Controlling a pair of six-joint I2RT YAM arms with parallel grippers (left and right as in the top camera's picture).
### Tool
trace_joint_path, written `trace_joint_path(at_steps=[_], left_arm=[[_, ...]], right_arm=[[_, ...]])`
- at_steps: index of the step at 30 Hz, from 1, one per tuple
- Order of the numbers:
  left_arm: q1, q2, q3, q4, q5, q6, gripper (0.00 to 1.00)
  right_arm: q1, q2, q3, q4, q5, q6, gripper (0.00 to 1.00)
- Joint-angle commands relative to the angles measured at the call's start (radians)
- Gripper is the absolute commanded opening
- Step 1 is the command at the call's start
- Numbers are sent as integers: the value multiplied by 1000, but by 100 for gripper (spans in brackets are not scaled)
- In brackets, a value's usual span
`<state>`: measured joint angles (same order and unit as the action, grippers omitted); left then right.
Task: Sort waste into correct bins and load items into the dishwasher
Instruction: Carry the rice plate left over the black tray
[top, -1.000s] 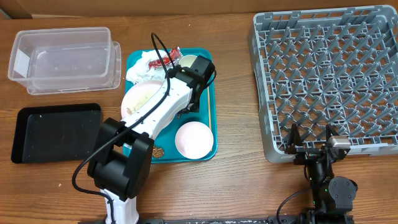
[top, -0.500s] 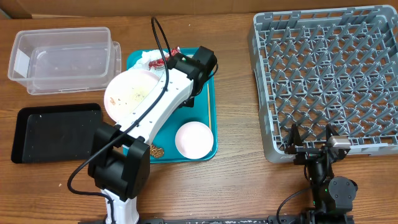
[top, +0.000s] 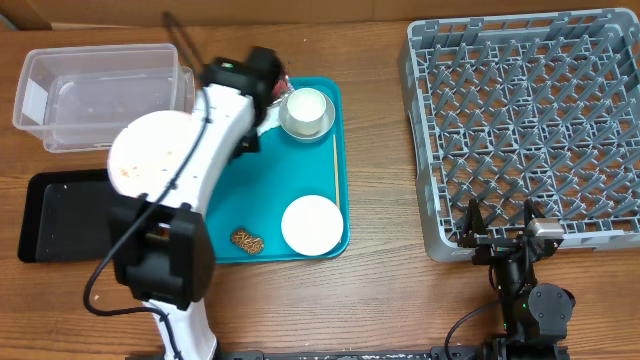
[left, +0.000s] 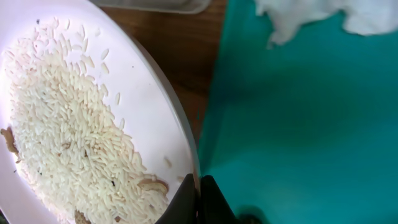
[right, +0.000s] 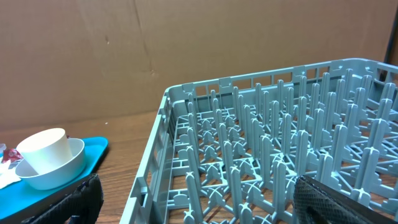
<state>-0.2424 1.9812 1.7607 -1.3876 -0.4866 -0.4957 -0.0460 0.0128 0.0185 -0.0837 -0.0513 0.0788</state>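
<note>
Overhead view: left jaws pinch the rim of the large plate (top: 135, 160), scattered with rice crumbs (left: 68, 137), held over the edge of the black tray (top: 60, 220) beside the clear tub (top: 100, 100). Right jaws gape, idle. Likely next: set the plate down on the black tray.

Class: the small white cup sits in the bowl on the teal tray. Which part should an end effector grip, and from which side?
Probably grip the cup wall at its rim, coming from above: it stands upright, and the bowl rings its lower part, blocking side approaches.
</note>
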Motion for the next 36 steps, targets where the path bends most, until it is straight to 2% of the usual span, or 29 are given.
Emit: trace_joint_path(at_steps=[1, 5, 11, 17, 23, 28, 36], left_arm=[[96, -66, 29, -2, 67, -5, 4], [212, -85, 29, 19, 202, 11, 4], [372, -85, 29, 69, 477, 135, 4], [484, -85, 29, 87, 560, 201, 4], [579, -85, 28, 92, 798, 348, 4], [626, -85, 28, 86, 814, 373, 4], [743, -85, 28, 64, 1035, 438, 4]], right_arm=[[-5, -10, -10, 4, 5, 7, 100], [-5, -10, -10, 4, 5, 7, 100], [-5, -10, -10, 4, 5, 7, 100], [-5, -10, -10, 4, 5, 7, 100], [-5, -10, -10, 4, 5, 7, 100], [-5, -10, -11, 4, 5, 7, 100], [-5, -10, -10, 4, 5, 7, 100]])
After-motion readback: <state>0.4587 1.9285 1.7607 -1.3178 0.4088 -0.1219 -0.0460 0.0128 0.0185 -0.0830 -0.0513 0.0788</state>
